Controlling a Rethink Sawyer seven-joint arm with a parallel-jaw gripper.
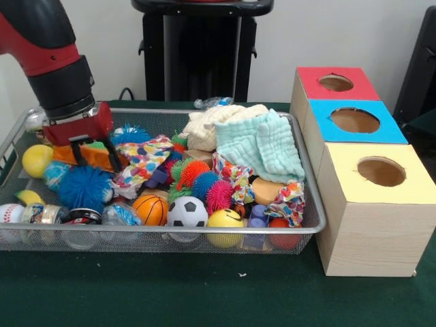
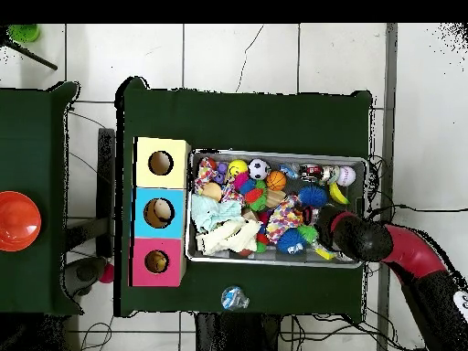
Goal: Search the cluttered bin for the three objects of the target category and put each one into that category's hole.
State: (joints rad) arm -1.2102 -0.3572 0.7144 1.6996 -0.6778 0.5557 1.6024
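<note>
The end effector (image 1: 95, 155) is lowered with fingers spread astride an orange block (image 1: 88, 157) at the far left of the wire bin (image 1: 310, 197); nothing is seen clamped. Closure should be centred, clear of the patterned cloth (image 1: 143, 160) alongside. The holed boxes (image 1: 371, 180) stand right of the bin.

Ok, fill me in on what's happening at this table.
A red and black robot arm has its claw down in the left end of a wire bin packed with balls, spiky toys and cloths, its fingers straddling an orange object. Beside the bin stand three boxes with holes: red, blue, yellow. Nothing is lifted out yet.
</note>
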